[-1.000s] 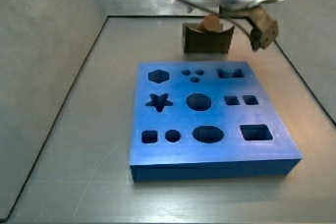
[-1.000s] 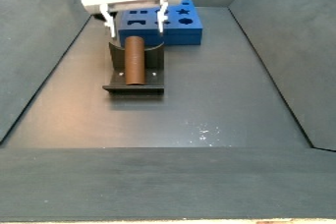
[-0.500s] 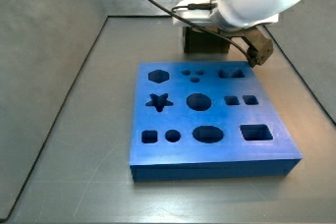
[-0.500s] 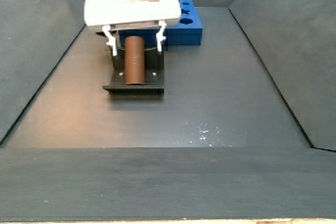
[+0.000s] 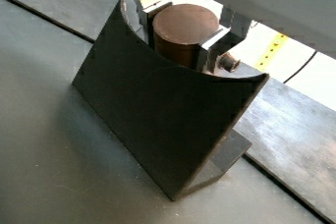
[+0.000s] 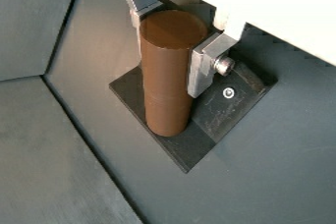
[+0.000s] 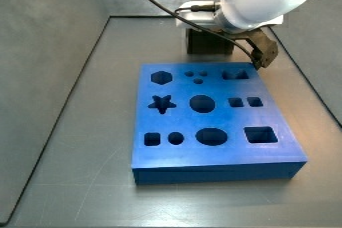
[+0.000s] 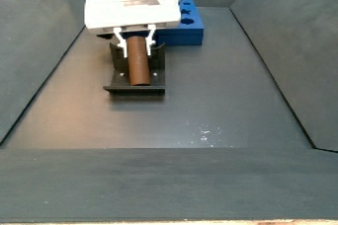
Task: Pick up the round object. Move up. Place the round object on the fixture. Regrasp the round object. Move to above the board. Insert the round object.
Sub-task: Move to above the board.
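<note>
Gripper (image 8: 133,37) is sitting low over the fixture (image 8: 134,79) at the far end of the bin, its silver fingers (image 6: 210,56) straddling the upper end of the round object (image 8: 133,59). In both wrist views the finger plates are lying right against the sides of the peg, one on each side, and the jaws are looking closed onto it, so the gripper is reading as clenched on the round object, though actual pad contact is partly hidden behind the peg. Round object (image 6: 167,71) is lying lengthwise in the fixture, its brown-orange body running along the dark base plate, one flat round end (image 5: 184,22) facing the camera in a wrist view and resting in the curved notch of the fixture's upright wall (image 5: 157,110). A bolt on the finger is showing just beside the peg in both wrist views. In a side view the white gripper body is showing just above the far end of the peg while the near end is pointing toward the camera, resting on the fixture's base. In a side view the gripper (image 7: 254,44) is hanging behind the board (image 7: 214,122), with the fixture (image 7: 207,42) mostly hidden under it, just beyond the board's far edge. Board is lying flat on the grey floor, blue, its cut-out holes all showing open, well apart from the peg.
</note>
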Available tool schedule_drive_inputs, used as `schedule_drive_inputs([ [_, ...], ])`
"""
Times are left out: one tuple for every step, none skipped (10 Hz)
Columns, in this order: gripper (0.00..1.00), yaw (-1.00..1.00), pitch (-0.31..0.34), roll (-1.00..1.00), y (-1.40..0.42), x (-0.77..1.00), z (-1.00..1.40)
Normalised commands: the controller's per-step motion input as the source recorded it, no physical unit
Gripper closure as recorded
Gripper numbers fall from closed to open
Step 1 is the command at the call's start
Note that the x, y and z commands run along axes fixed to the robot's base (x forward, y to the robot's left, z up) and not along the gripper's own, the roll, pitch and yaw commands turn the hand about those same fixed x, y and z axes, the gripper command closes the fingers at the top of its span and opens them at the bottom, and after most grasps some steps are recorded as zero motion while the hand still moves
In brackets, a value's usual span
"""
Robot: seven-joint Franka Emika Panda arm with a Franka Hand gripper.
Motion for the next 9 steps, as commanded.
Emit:
schedule_drive_inputs([
  [1.00,0.20,-0.079,0.07,-0.12,-0.14,1.00],
  [1.00,0.19,-0.088,0.08,-0.12,-0.13,1.00],
  [1.00,0.17,-0.106,0.07,-0.12,-0.13,1.00],
  [1.00,0.14,-0.160,-0.01,-0.10,-0.13,1.00],
  [1.00,0.11,-0.186,-0.04,-0.10,-0.13,1.00],
  [1.00,0.05,-0.203,-0.04,-0.10,-0.13,1.00],
  [1.00,0.03,-0.194,-0.03,-0.09,-0.12,1.00],
  [1.00,-0.03,-0.146,-0.02,-0.08,-0.12,1.00],
  [1.00,-0.05,-0.119,-0.02,-0.08,-0.12,1.00],
])
